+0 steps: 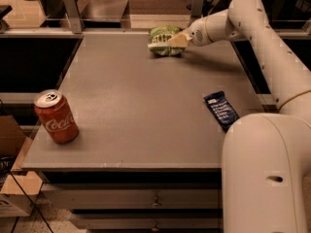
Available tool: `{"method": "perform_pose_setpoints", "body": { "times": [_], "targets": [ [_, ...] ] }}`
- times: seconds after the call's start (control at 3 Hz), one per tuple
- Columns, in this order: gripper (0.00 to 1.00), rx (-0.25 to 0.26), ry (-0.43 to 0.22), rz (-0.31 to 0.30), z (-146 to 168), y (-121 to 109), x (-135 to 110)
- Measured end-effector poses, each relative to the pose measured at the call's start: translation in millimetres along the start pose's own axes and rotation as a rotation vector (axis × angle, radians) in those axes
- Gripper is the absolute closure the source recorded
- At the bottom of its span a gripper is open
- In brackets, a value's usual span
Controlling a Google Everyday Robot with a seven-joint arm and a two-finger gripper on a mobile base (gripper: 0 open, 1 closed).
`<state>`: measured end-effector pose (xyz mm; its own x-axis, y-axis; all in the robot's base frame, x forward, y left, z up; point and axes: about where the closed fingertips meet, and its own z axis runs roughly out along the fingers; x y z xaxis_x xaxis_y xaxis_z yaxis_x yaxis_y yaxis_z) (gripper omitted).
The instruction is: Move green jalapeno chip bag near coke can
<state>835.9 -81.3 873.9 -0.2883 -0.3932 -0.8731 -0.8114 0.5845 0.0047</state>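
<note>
The green jalapeno chip bag [163,37] is at the far edge of the grey table [141,106], right of its middle. My gripper [178,40] reaches in from the right and is shut on the bag's right side, holding it low at the table surface. The coke can [56,116] stands upright near the table's front left corner, far from the bag and the gripper.
A dark blue flat bar wrapper [221,110] lies near the table's right edge. My arm's large white base [265,174] fills the front right. Metal posts [70,6] and a rail stand behind the table. Cardboard boxes [14,188] sit on the floor at left.
</note>
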Motion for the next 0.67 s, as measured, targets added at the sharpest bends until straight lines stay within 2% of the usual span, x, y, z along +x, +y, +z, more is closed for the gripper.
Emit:
{"method": "perform_pose_setpoints", "body": {
  "times": [0.33, 0.67],
  "targets": [
    [0.87, -0.032, -0.009, -0.099, -13.0, 20.8, -19.0],
    [1.00, -0.103, -0.015, -0.184, -19.2, 57.7, -27.7]
  ]
}}
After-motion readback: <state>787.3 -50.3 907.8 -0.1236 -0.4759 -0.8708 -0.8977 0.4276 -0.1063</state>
